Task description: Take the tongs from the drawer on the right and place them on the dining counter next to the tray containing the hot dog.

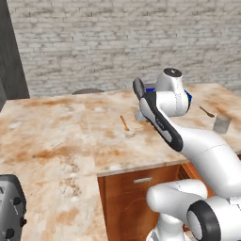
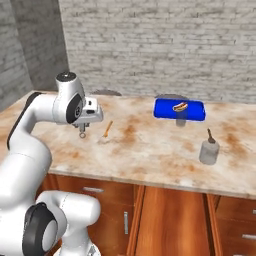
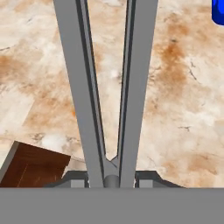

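Above the counter, near its front edge, the gripper hangs clenched on the tongs, pinching them at their hinged end. From the hand camera the two grey arms of the tongs spread away from the fingertips over the marbled stone, clear of it. An orange stick lies on the counter just beside the gripper, toward the tray. A corner of reddish-brown wood shows below the counter edge in the hand view. Farther along the counter sits the blue tray, with the hot dog in it, well apart from the tongs. A grey cup stands nearer the front, with a dark-handled utensil just behind it. A drawer below the counter is open.
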### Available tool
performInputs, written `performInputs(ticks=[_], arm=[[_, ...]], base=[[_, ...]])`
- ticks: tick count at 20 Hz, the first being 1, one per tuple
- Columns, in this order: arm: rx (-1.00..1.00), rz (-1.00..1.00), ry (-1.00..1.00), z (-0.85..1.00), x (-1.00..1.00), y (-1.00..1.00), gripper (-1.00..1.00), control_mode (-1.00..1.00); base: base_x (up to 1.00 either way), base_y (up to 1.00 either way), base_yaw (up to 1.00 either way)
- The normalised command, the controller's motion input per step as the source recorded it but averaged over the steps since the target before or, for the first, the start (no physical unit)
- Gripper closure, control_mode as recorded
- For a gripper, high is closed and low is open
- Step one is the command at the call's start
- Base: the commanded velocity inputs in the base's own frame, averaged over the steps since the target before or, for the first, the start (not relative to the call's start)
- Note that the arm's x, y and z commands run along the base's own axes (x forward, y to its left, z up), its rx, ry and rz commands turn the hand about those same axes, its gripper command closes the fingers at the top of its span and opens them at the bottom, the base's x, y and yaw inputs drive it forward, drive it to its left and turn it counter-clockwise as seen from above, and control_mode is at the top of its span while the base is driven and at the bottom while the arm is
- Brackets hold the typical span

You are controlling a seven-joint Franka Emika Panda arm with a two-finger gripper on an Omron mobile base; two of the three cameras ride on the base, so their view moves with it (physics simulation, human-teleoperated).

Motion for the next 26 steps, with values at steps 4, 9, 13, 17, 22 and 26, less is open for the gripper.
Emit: performInputs(ticks=[4, 9, 13, 17, 22, 26], arm=[[0.0, 0.0, 0.0, 0.0, 0.0, 0.0, 1.0, 1.0], [0.0, 0.0, 0.0, 0.0, 0.0, 0.0, 1.0, 1.0], [0.0, 0.0, 0.0, 0.0, 0.0, 0.0, 1.0, 1.0], [0.0, 0.0, 0.0, 0.0, 0.0, 0.0, 1.0, 1.0], [0.0, 0.0, 0.0, 0.0, 0.0, 0.0, 1.0, 1.0], [0.0, 0.0, 0.0, 0.0, 0.0, 0.0, 1.0, 1.0]], base=[[-0.56, 0.0, -0.11], [-0.6, 0.0, -0.1], [-0.63, -0.08, -0.12], [-0.37, -0.36, -0.12], [-0.17, -0.6, -0.14], [0.0, -0.8, -0.14]])
